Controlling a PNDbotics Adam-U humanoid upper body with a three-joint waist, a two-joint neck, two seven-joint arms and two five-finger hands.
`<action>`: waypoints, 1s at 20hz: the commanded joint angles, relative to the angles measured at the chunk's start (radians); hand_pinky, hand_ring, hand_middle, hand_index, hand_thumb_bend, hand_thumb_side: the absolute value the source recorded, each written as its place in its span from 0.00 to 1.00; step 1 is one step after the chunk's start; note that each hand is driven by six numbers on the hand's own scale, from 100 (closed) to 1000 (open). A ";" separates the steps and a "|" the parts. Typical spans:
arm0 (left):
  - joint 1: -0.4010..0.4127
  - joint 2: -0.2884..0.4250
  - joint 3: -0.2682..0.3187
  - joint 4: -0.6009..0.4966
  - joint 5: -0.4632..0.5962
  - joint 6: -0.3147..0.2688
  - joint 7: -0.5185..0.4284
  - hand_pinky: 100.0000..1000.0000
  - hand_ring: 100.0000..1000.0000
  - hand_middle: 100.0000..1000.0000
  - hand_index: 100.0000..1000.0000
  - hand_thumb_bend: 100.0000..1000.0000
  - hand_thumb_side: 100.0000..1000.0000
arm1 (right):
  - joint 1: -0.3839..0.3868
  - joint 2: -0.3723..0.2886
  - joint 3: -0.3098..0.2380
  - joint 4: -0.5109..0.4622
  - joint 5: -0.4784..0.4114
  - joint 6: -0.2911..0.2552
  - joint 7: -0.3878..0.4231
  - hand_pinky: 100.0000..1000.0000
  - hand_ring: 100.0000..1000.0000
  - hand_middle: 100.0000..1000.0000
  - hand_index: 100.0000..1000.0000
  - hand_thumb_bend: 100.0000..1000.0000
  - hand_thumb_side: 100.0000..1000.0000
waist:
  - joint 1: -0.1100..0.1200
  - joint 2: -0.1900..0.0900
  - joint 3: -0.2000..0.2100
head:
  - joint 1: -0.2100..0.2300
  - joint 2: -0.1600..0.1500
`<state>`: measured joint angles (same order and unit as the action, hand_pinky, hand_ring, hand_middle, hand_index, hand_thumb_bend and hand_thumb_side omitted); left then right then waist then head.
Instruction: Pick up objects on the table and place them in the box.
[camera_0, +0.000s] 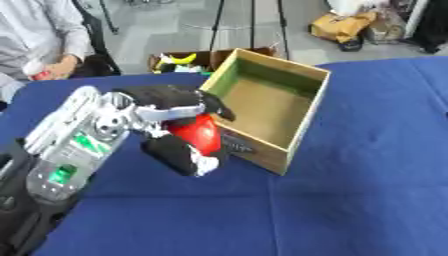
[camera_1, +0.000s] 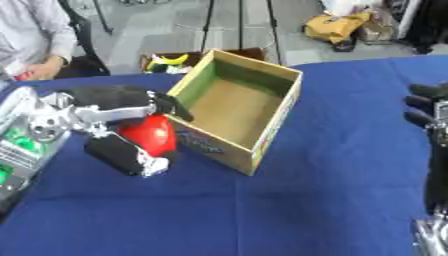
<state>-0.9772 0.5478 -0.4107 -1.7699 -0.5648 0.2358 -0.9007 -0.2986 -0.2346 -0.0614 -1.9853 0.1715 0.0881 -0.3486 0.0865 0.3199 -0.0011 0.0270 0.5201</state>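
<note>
red object (camera_0: 199, 134): partly hidden by left hand (camera_0: 166, 125), kind unclear (round, glossy) | right hand (camera_1: 430, 112): cut off by right eye view's right edge, fingers unreadable | box (camera_0: 308, 112): near-side label print too blurred to read

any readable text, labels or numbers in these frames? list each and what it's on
None can be read.
Cardboard box: a dark printed patch on its near outer wall, too blurred to read.
Left hand, curled round the red object: no markings visible.
Green patches on the left forearm: lit or coloured areas, no legible characters.
Blue tablecloth: no print.
</note>
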 joint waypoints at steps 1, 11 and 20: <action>-0.042 0.055 0.035 -0.001 0.043 0.027 -0.006 0.13 0.66 0.82 0.88 0.00 0.43 | -0.009 -0.023 -0.001 -0.015 -0.006 -0.003 0.002 0.75 0.77 0.73 0.72 0.00 1.00 | 0.000 -0.024 -0.004 | 0.008 0.006; -0.148 0.054 0.107 0.181 0.056 0.055 -0.006 0.11 0.64 0.78 0.76 0.00 0.42 | -0.015 -0.035 0.001 -0.015 -0.007 -0.003 0.000 0.75 0.77 0.73 0.72 0.00 1.00 | 0.020 -0.017 -0.033 | 0.049 -0.014; -0.250 -0.016 0.165 0.422 0.015 0.044 -0.002 0.11 0.60 0.73 0.68 0.00 0.42 | -0.046 -0.040 0.004 -0.015 -0.003 -0.010 -0.002 0.75 0.77 0.73 0.72 0.00 1.00 | 0.047 0.024 -0.087 | 0.134 -0.065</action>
<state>-1.2004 0.5244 -0.2707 -1.3663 -0.5421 0.2719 -0.8951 -0.3339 -0.2532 -0.0597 -1.9853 0.1662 0.0828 -0.3497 0.1400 0.3655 -0.0915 0.1476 0.4724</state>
